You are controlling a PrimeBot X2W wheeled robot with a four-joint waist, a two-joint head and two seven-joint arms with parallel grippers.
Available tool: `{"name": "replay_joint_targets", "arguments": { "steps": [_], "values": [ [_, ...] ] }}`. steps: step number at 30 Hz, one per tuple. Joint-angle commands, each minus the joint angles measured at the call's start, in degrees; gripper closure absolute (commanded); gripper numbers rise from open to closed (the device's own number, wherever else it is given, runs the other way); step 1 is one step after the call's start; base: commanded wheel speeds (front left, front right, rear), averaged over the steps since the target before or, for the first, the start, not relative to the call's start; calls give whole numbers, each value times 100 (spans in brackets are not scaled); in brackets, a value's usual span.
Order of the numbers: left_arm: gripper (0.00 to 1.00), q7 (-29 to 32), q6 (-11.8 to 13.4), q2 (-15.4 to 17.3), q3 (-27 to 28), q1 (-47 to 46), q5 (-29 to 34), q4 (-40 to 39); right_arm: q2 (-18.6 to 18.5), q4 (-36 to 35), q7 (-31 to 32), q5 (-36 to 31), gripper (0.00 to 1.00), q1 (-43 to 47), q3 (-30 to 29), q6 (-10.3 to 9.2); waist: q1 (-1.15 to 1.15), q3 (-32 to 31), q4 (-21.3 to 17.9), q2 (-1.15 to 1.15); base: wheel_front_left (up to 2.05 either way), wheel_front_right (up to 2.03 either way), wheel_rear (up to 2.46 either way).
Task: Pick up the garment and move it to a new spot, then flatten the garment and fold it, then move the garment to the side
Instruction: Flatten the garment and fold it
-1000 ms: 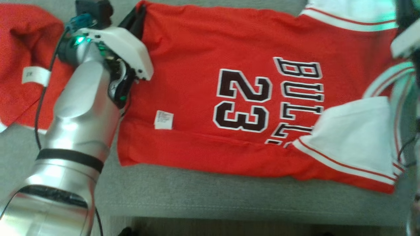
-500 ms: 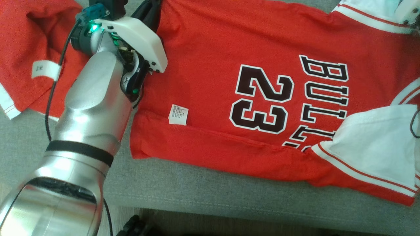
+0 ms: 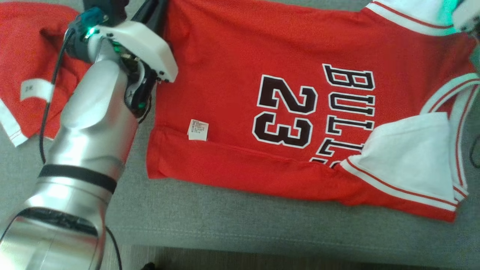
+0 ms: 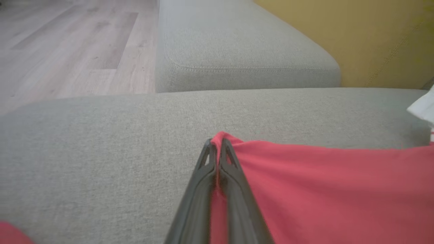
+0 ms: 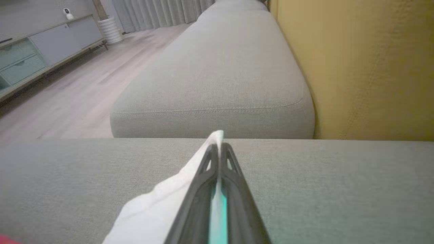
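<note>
the left hand pinches the far red corner of the jersey, the right hand its white sleeve; both should lift together, keeping the cloth taut.

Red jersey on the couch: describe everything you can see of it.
The jersey is red fabric with black, white-outlined "23" and "BULL" lettering, white sleeves with red-striped trim and a small white care tag. It lies spread sideways on the grey cushion, near edge folded over. The left gripper pinches a red corner; the right gripper pinches white fabric.
</note>
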Motion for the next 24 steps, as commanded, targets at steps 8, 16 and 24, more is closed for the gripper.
{"name": "replay_joint_targets", "arguments": {
  "steps": [8, 16, 24],
  "values": [
    [100, -41, 36, 635, 30, 502, 35, -770, -120, -1299, -127, 355, 100, 1156, 24, 21, 0, -377, -220, 0, 0, 0, 0],
    [100, 23, 248, 1169, 54, 1612, -18, -1910, 207, -2656, 76, 428, 100, 3054, -413, 21, 0, -648, -415, 0, 0, 0, 0],
    [100, 177, 705, 1553, 287, 2895, -280, -3101, 903, -3788, 345, 398, 100, 4807, -1030, 21, 0, -873, -539, 0, 0, 0, 0]
  ]
}}
